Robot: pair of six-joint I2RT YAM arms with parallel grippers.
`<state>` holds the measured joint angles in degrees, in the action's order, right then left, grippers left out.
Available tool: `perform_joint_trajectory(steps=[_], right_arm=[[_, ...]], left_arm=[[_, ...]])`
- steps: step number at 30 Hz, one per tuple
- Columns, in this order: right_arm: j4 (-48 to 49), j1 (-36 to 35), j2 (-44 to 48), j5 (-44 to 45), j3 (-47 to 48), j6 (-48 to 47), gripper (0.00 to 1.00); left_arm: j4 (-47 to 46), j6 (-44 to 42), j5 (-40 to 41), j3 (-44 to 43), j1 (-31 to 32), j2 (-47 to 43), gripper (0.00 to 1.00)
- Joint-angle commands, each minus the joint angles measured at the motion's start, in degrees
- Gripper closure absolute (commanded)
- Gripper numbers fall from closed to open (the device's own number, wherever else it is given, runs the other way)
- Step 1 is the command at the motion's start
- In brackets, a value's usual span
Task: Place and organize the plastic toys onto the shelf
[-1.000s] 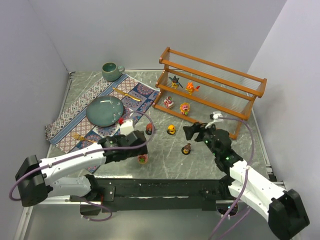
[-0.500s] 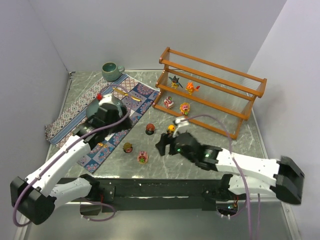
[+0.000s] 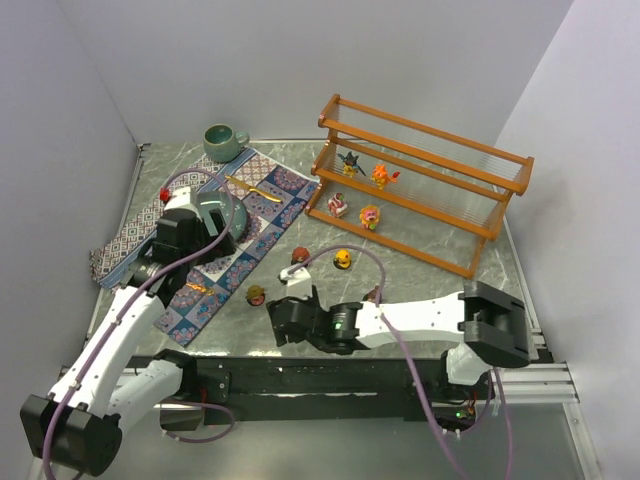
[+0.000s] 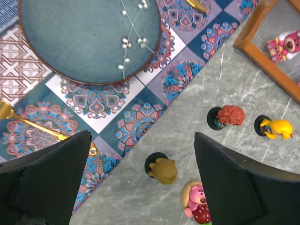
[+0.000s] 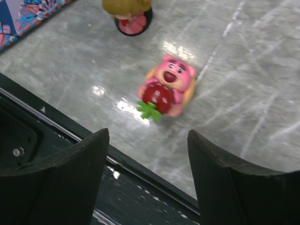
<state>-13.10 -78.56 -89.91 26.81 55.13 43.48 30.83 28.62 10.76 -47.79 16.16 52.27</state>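
The shelf [image 3: 430, 135] stands at the back right. It holds a dark spiky toy [image 3: 349, 160], an orange toy [image 3: 380, 175] and two pink toys [image 3: 338, 206]. On the table lie a yellow duck [image 3: 343, 259], a red toy [image 3: 298, 257] and a brown toy [image 3: 256, 295]. My left gripper [image 3: 195, 238] is open and empty, high over the plate. In its wrist view [image 4: 140, 187] the brown toy [image 4: 163, 169] and a pink bear [image 4: 197, 206] lie between its jaws. My right gripper [image 3: 280, 322] is open and empty, low at the table's front edge. The pink strawberry bear [image 5: 166, 91] lies just ahead of it [image 5: 147, 183].
A teal plate [image 3: 225, 215] sits on the patterned mat [image 3: 130, 240] with gold cutlery [image 3: 250, 185]. A green mug [image 3: 222, 142] stands at the back left. The black front rail [image 5: 56, 140] runs right under my right gripper. Another toy [image 3: 375, 293] shows beside the right arm's cable.
My left arm has swung back and left, from the toys to above the plate. My right arm has swept left along the front, from near the shelf to the pink bear.
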Motion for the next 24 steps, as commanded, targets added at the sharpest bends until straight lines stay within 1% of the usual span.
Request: perform_joint_trajectory(steps=[1,5,6,7,10,17,20,24], right_arm=[[-1.31,-0.45,-3.86,3.95,5.42,1.25,0.3],[-1.83,-0.54,-7.12,4.04,8.92,0.55,0.4],[-3.14,-0.54,-7.91,4.83,9.63,0.46,0.43],[-3.77,-0.54,-9.22,5.09,10.16,0.37,0.49],[-5.53,-0.54,-11.07,6.32,11.48,0.37,0.55],[-9.48,-0.54,-12.4,9.05,11.93,0.37,0.57],[-10.97,-0.62,-11.78,11.24,10.97,-0.41,0.58],[-12.12,-0.01,-8.72,13.0,8.15,-1.3,0.58]], left_arm=[[-2.79,-1.64,-0.83,0.5,-0.87,-2.7,0.03],[-2.97,-1.73,-1.18,0.77,-0.87,-2.88,0.03],[-2.97,-1.81,-1.18,0.77,-0.96,-2.88,0.03],[-2.97,-1.82,-1.18,0.68,-0.96,-2.88,0.03],[-3.05,-1.73,-1.18,0.86,-1.13,-3.23,0.03],[-3.23,-1.9,-2.06,0.86,-1.31,-3.05,0.03],[-3.23,-1.99,-2.24,0.86,-1.48,-3.05,0.03],[-3.32,-1.99,-2.41,0.94,-1.57,-2.96,0.03]])
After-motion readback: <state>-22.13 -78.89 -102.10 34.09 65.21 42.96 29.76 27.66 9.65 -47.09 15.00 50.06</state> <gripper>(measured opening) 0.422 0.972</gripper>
